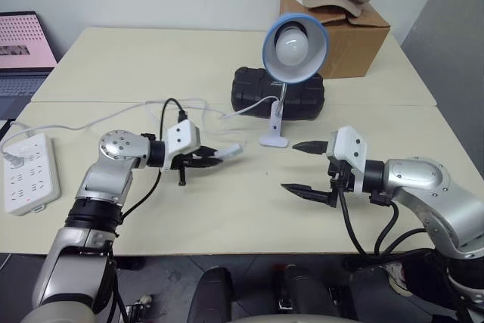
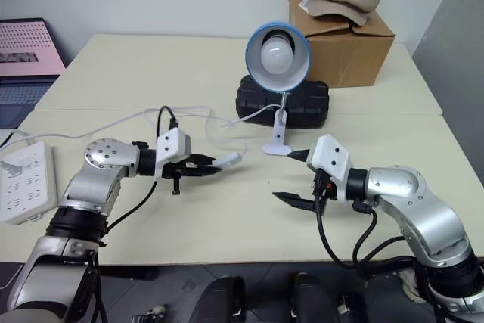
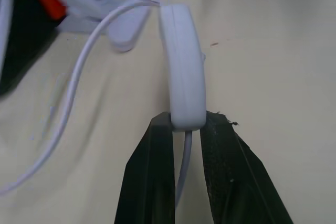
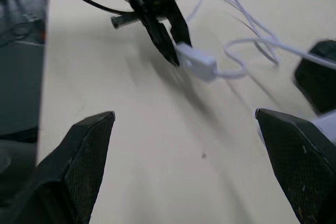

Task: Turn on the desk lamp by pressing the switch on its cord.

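The desk lamp (image 1: 295,45), with a blue shade, a white bulb and a small white base, stands mid-table with its bulb unlit. Its thin white cord (image 1: 198,104) loops across the table toward the left. The oblong white switch (image 3: 183,66) is lifted a little off the table, one end pinched between the black fingers of my left gripper (image 1: 218,158), which is shut on it. The switch (image 4: 197,61) points toward my right gripper (image 1: 304,167), which hangs wide open to its right and holds nothing.
A white power strip (image 1: 29,173) lies at the table's left edge with the cord plugged in. A black case (image 1: 280,92) sits behind the lamp, and a cardboard box (image 1: 344,32) with a beige cap stands at the back right. A laptop (image 1: 21,54) is at far left.
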{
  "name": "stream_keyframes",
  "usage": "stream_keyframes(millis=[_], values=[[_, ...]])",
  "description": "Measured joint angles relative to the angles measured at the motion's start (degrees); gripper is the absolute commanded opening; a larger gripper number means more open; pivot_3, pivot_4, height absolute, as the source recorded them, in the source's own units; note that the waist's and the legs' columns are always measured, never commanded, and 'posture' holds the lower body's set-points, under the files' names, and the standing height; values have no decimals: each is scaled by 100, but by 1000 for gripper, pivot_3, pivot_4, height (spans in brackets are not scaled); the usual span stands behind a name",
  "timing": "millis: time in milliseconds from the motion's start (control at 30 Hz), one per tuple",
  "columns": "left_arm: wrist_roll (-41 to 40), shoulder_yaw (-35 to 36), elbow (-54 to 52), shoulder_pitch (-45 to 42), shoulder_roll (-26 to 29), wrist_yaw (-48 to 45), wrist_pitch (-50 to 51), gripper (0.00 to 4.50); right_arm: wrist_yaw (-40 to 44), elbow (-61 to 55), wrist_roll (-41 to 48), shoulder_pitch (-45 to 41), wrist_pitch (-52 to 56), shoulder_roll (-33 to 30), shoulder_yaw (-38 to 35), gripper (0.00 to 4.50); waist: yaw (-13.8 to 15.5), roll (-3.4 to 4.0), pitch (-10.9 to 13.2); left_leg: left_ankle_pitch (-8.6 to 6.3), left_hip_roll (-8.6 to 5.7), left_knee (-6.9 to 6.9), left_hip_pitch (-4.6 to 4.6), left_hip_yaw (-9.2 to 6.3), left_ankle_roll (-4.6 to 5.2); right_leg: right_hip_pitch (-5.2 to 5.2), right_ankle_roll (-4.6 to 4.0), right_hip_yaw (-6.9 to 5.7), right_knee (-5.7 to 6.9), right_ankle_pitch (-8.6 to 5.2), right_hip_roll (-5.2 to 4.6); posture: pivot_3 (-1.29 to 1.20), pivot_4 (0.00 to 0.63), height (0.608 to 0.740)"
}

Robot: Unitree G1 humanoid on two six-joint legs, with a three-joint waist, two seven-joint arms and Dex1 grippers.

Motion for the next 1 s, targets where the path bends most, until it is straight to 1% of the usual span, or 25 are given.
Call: stream_keyframes(millis=[100, 133, 300, 400, 633, 933, 1000], values=[[15, -135, -478, 74, 62, 18, 315, 383, 4, 100, -40, -432, 224, 113, 486, 4500, -12, 0, 0, 0, -1, 0, 9, 2, 0, 4, 1, 5, 1, 1, 0, 0, 150, 740], [49, -232, -643, 105, 90, 45, 358, 383, 12, 235, -136, -697, 278, 222, 822, 4500, -15, 0, 0, 0, -2, 0, 9, 3, 1, 3, 1, 6, 2, 1, 1, 0, 150, 740], [158, -392, -883, 168, 161, 96, 445, 383, 49, 839, -581, -1345, 247, 565, 1636, 4500, -3, 0, 0, 0, -2, -1, 1, 6, 1, -1, 1, 7, -2, 0, 1, 0, 150, 740], [177, -420, -945, 184, 170, 139, 446, 383, 76, 1233, -839, -1578, 174, 752, 1935, 4500, 5, 0, 0, 0, -2, 0, -4, 7, 1, -4, 1, 7, -3, 0, 1, 0, 150, 740], [188, -484, -984, 217, 178, 217, 440, 383, 198, 1815, -1270, -1744, -107, 831, 2154, 4500, 18, 0, 0, 0, -1, 1, -3, 7, 1, -5, 1, 6, -1, 0, 1, 0, 150, 740], [187, -488, -1016, 285, 199, 305, 419, 383, 327, 2010, -1464, -1770, -168, 948, 2192, 4500, 18, 0, 0, 0, -1, 1, -3, 7, 1, -5, 1, 6, -1, 0, 1, 0, 150, 740], [187, -488, -1029, 297, 200, 326, 418, 383, 352, 2024, -1500, -1770, -197, 974, 2194, 4132, 18, 0, 0, 0, -1, 1, -3, 7, 1, -5, 1, 5, -1, 0, 1, 0, 150, 740]])
